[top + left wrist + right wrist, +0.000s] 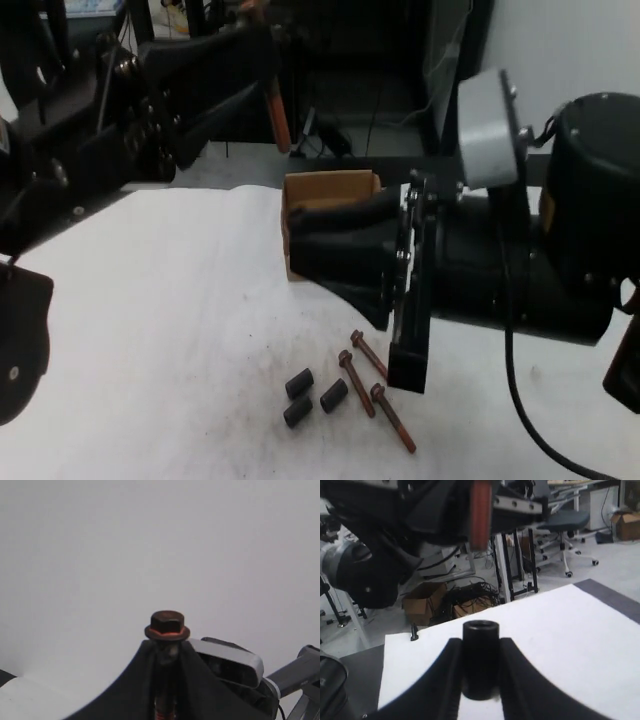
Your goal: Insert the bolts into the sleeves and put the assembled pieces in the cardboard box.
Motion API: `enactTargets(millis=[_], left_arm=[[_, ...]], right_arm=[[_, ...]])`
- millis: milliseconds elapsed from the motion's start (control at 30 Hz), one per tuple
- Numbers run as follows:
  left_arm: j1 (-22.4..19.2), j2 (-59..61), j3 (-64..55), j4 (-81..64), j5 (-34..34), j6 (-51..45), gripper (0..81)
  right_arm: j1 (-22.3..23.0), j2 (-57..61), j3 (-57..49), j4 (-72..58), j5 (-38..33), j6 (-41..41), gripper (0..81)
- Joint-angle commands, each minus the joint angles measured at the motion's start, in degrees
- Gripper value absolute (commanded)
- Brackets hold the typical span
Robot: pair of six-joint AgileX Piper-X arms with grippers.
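Gripping a bolt (167, 625) by its shank, the left claw (167, 652) faces the right claw (481, 647), closed round a sleeve (481, 675) whose bore opens toward that bolt, seemingly not yet joined, both arms raised above the bench (150, 300) where three bolts (356, 383) and three sleeves (333, 395) wait near the box (330, 188).

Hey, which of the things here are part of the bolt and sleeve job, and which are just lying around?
Job in hand:
bolt in the left hand
sleeve in the right hand
three loose bolts
three loose sleeves
cardboard box

Lying about:
office chair
floor carton
cables
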Motion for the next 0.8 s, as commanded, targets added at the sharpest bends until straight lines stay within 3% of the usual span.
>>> enactTargets(millis=[0, 200, 567, 767], left_arm=[[0.0, -0.2, -0.2, -1.0, 1.0, 1.9, 0.3], [0.0, -0.2, -0.2, -1.0, 1.0, 5.2, 0.3], [-0.1, -0.2, -0.2, -1.0, -1.4, 5.1, 0.3], [-0.1, -0.2, -0.2, -1.0, 0.2, 4.9, 0.3]], right_arm=[[0.0, -0.1, -0.3, -5.0, 0.3, 0.2, 0.8], [0.0, -0.1, -0.3, -8.8, 0.2, 0.2, 0.8], [0.2, -0.1, -0.3, -1.8, 0.3, -0.6, 0.8], [0.2, -0.1, -0.3, -3.2, 5.1, -2.2, 0.8]])
